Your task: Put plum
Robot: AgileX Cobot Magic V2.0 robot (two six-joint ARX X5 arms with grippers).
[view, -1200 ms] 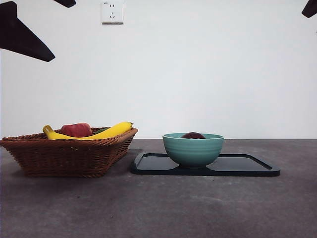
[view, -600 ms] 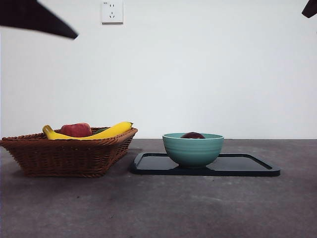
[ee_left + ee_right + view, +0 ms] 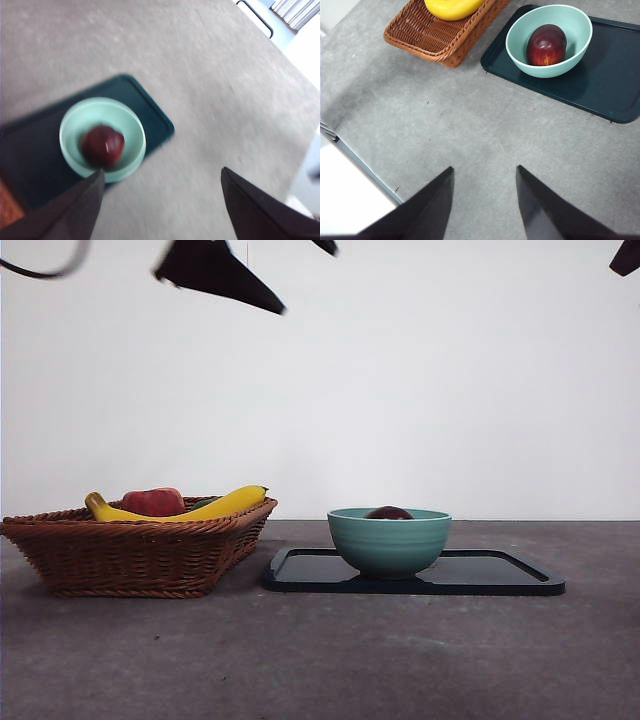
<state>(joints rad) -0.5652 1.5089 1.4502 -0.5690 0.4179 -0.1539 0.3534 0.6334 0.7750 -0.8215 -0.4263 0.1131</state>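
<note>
The plum point(image 3: 389, 512) is dark maroon and lies inside the teal bowl point(image 3: 390, 540), which stands on a dark tray point(image 3: 500, 575). Only its top shows over the rim in the front view. The left wrist view shows the plum point(image 3: 102, 145) in the bowl point(image 3: 135, 125) from high above, blurred. My left gripper point(image 3: 162, 172) is open and empty, high over the table, and shows as a dark shape at the top of the front view point(image 3: 300, 280). My right gripper point(image 3: 485, 168) is open and empty, well away from the bowl point(image 3: 575, 25) and plum point(image 3: 546, 45).
A wicker basket point(image 3: 130, 550) stands left of the tray and holds yellow bananas point(image 3: 230, 502) and a brighter red fruit point(image 3: 153, 502). The right arm shows only as a black tip at the top right corner point(image 3: 625, 255). A white wall stands behind the table.
The left arm has swung rightward along the top of the front view, from the left edge towards the middle. It now covers the wall socket. Plum, bowl and basket have not moved.
</note>
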